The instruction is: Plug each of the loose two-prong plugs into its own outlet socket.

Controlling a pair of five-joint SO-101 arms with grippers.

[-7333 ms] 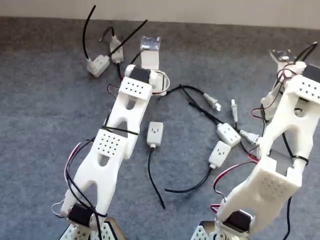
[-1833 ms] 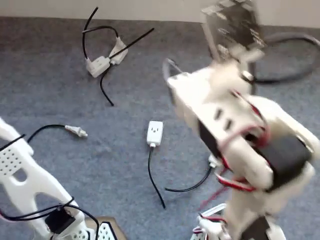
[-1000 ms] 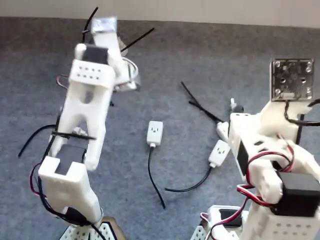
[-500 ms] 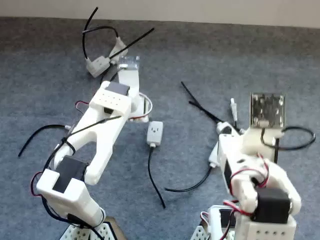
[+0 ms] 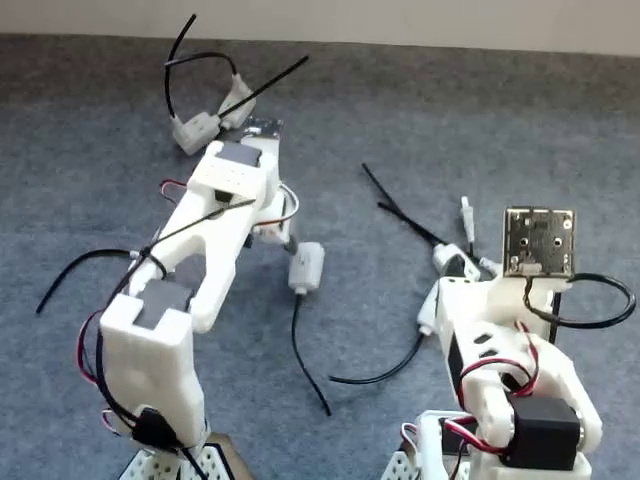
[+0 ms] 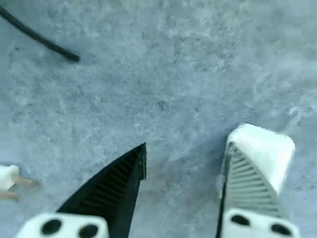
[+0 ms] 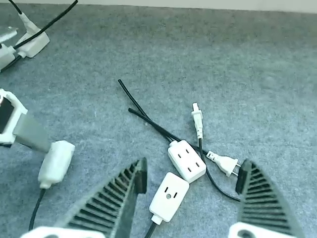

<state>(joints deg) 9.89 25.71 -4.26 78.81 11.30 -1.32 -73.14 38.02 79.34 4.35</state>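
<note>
Jaws of the left gripper [image 6: 187, 153] stand wide apart with nothing between them, the pale finger's tip touching the white plastic outlet socket on a black cord [image 5: 305, 268]. The right gripper [image 7: 193, 173], equally wide and empty, hangs well apart from that socket, above two white two-prong plugs [image 7: 197, 116]. These look light, rigid and likely to skid on the grey carpet [image 5: 80, 180]. Best pinched by the moulded body behind the prongs.

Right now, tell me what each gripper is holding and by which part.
Nothing is held. The left gripper is open, one fingertip against the middle outlet socket. The right gripper hangs open above the other sockets.
</note>
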